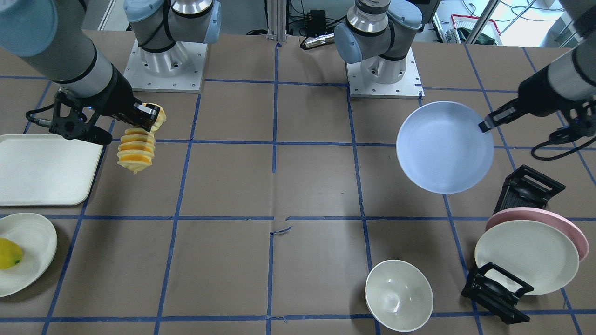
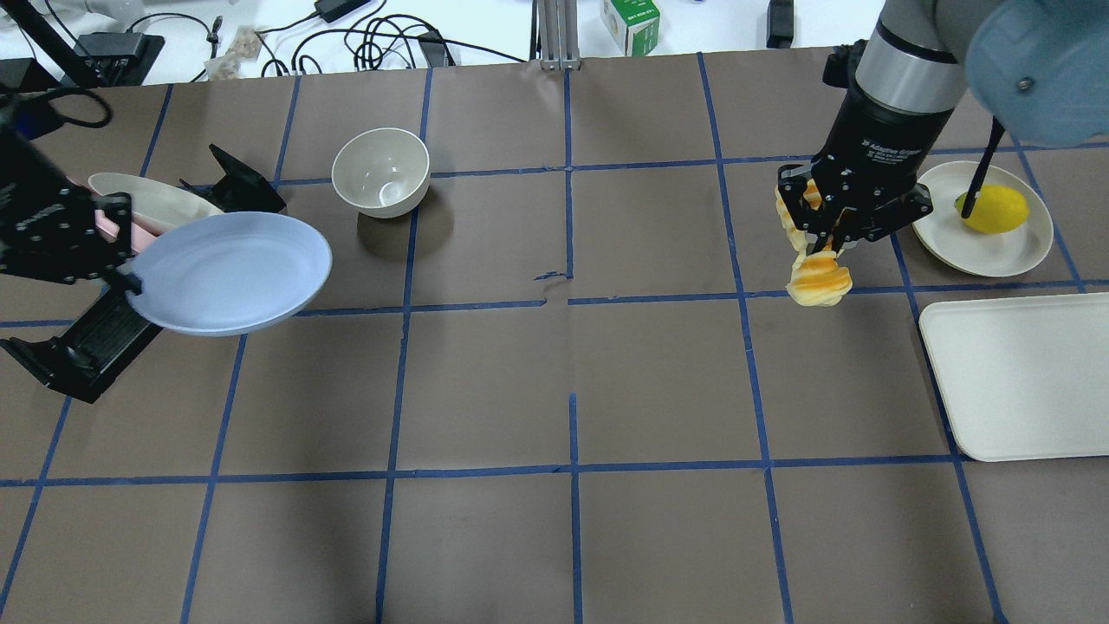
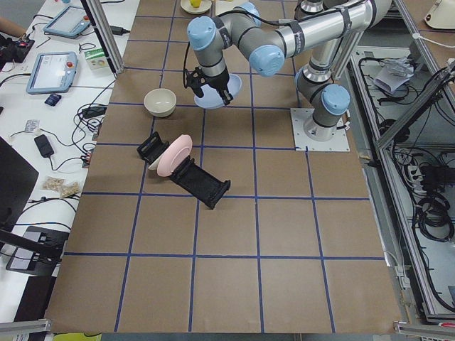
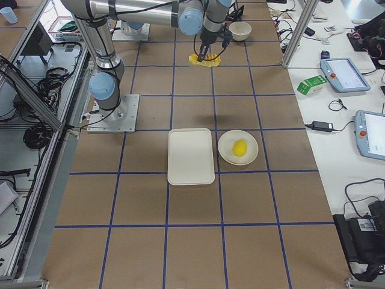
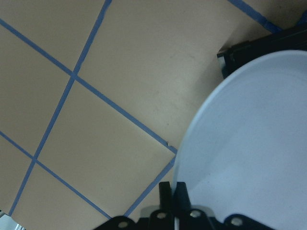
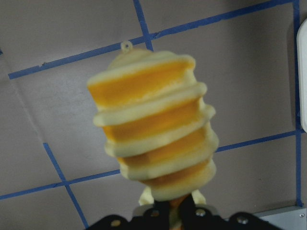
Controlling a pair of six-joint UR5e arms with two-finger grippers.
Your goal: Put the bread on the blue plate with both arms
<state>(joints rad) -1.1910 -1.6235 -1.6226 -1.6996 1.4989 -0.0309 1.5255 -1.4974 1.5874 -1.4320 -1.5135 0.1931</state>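
The bread [image 1: 136, 150] is a ribbed orange and cream loaf. My right gripper [image 1: 148, 116] is shut on its upper part and holds it above the table, one end hanging down; it shows in the overhead view [image 2: 817, 276] and fills the right wrist view [image 6: 156, 127]. My left gripper [image 1: 489, 123] is shut on the rim of the blue plate [image 1: 442, 146] and holds it lifted above the table, seen in the overhead view [image 2: 230, 271] and in the left wrist view [image 5: 254, 143]. The two arms are far apart.
A cream tray [image 1: 44, 170] and a white plate [image 1: 32, 242] with a yellow fruit [image 1: 9, 253] lie on the right arm's side. A black rack [image 1: 526, 188] with a pink plate [image 1: 558, 223] and a cream plate [image 1: 526, 256], and a white bowl [image 1: 398, 295], stand on the left arm's side.
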